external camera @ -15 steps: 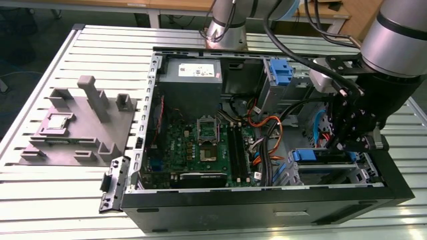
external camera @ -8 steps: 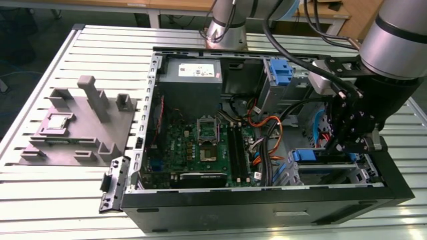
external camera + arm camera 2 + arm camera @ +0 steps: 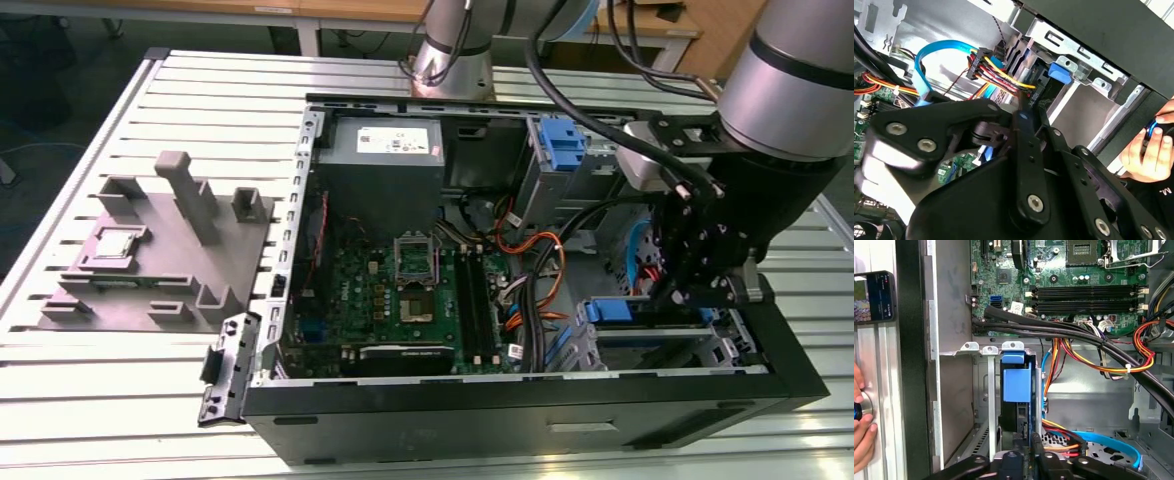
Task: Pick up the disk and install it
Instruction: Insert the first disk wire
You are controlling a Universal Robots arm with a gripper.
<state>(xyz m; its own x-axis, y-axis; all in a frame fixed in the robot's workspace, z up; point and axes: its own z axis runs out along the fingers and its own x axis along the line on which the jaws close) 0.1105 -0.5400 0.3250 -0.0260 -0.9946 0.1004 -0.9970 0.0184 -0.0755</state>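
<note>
The disk [image 3: 625,312] sits edge-on in the drive bay at the front corner of the open computer case [image 3: 534,405], on the exterior view's right. Its bright blue rail [image 3: 1016,385] shows between the bay's metal walls in the first wrist view. My gripper [image 3: 674,300] reaches down into the case right at the disk. In the second wrist view the black fingers [image 3: 1021,120] come together, and the gripper [image 3: 1016,112] looks nearly shut with something thin between them. The gripper [image 3: 1029,445] stands at the disk's rear end; I cannot tell whether it touches.
Orange, red and yellow cables [image 3: 1089,360] and a blue flat cable [image 3: 1109,442] run close by the bay. The motherboard [image 3: 400,290] covers part of the case floor. A grey fixture block [image 3: 147,250] lies on the slatted table. A person's hand [image 3: 861,420] rests outside the case wall.
</note>
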